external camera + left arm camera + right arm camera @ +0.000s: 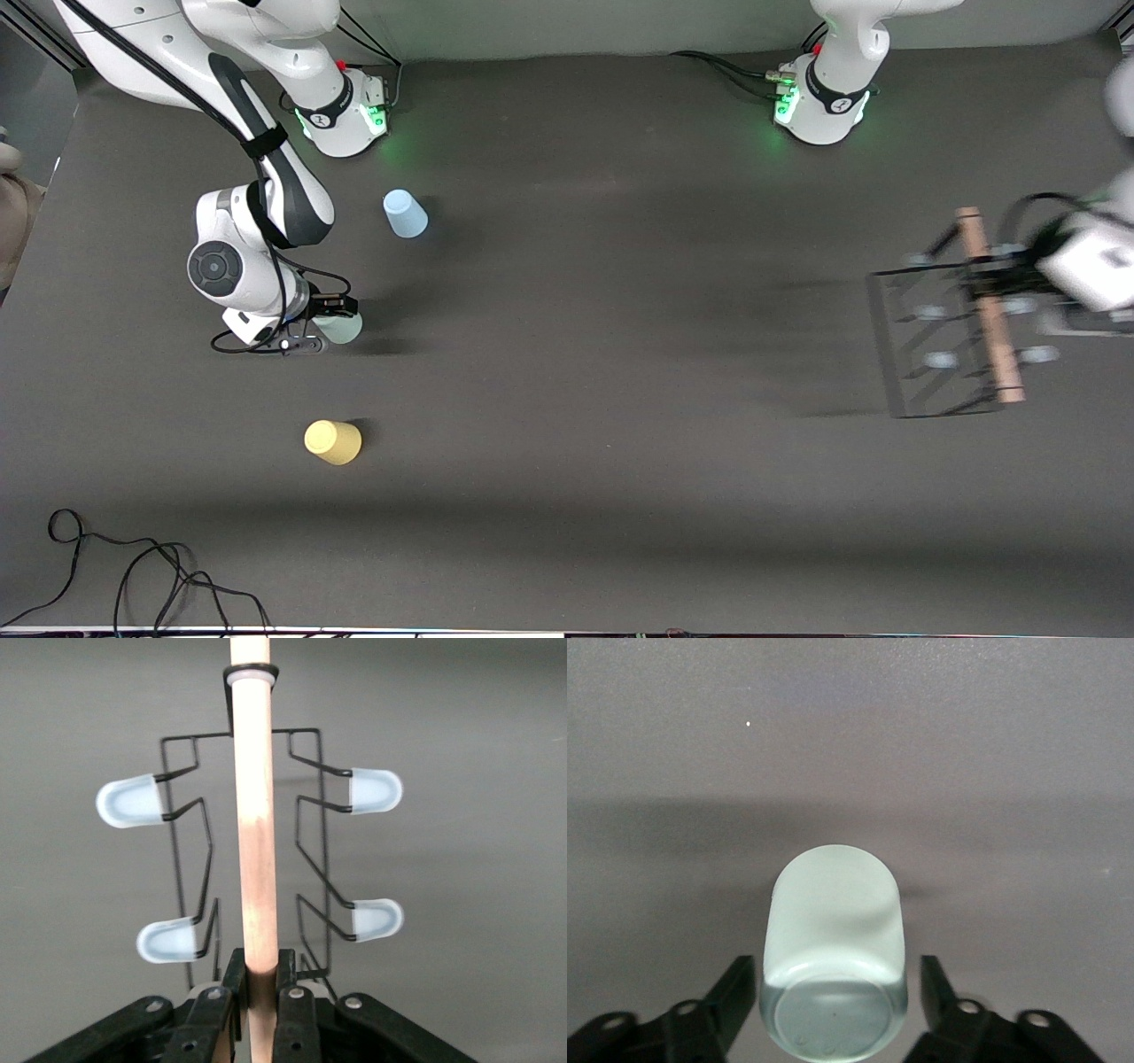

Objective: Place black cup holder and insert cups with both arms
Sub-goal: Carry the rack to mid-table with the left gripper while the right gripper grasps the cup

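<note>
1. Left gripper (257,1014) clamps the black cup holder (952,332) by its wooden handle (255,815), over the table's left-arm end, well apart from the green cup (833,948). Keep it level when setting down.
2. Right gripper (833,992) is spread around the green cup, fingers (731,997) not touching; the blue cup (405,214) and yellow cup (333,441) sit near it. Centre before closing.

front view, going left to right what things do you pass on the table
right gripper with the green cup between its open jaws and the yellow cup come about level → blue cup → black rack, its wooden handle held by the left gripper
</note>
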You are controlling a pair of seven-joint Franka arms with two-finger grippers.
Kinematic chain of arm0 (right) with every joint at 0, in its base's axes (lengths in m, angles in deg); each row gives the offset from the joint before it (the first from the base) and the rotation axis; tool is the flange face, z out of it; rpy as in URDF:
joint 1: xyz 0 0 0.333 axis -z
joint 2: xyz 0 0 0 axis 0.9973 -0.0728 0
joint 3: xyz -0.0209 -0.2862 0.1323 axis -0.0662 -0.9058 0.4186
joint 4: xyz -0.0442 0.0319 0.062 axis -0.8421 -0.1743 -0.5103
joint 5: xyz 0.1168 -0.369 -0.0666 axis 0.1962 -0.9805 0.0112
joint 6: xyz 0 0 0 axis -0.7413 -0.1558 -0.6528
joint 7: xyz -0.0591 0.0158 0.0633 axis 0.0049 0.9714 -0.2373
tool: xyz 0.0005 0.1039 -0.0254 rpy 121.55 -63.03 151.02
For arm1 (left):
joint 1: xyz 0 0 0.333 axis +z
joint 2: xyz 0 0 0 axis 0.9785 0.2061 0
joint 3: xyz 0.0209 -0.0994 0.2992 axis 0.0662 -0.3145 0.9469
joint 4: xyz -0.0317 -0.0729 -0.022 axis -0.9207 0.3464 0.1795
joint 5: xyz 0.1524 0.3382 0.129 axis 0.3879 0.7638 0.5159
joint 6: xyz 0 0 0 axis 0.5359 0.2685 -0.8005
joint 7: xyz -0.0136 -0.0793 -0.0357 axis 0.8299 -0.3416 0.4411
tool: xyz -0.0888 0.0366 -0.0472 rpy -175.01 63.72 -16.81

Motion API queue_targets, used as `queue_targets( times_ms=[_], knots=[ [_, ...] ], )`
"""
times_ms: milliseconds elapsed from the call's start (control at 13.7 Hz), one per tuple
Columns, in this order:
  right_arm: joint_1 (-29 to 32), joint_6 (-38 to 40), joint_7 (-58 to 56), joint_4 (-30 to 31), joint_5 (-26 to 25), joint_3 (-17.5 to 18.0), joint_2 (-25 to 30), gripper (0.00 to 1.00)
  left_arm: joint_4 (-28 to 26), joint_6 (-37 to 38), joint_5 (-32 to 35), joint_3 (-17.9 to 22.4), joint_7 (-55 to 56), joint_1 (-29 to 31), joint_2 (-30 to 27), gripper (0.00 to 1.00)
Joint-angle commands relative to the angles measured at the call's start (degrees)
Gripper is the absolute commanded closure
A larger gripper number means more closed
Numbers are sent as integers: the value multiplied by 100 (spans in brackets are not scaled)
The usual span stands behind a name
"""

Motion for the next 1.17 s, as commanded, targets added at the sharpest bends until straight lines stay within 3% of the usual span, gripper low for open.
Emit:
queue_targets(
  times_ms=[0, 220, 585, 732, 878, 1098],
  knots=[
    [-26, 471, 148, -187, -81, -32, 158, 63, 1106, 128, -7, 120, 1781, -1291, 780, 100],
    [-52, 1647, 165, -818, 164, 12, 544, 66, 1882, 102, 45, 120, 3243, -2435, 1554, 100],
    [-193, 3511, 148, -2479, 236, 29, 545, 67, 2698, -162, 36, 129, 4325, -3834, 2494, 100],
    [-201, 4039, 139, -2901, 323, 73, 571, 67, 3287, -109, 141, 137, 4826, -4186, 2969, 100],
    [-245, 4357, 165, -3166, 804, 100, 589, 67, 3316, -179, 212, 129, 4978, -4301, 3111, 100],
    [-325, 4323, 183, -3237, 930, 91, 607, 67, 3281, -651, 221, 129, 5118, -4424, 3471, 100]
  ],
)
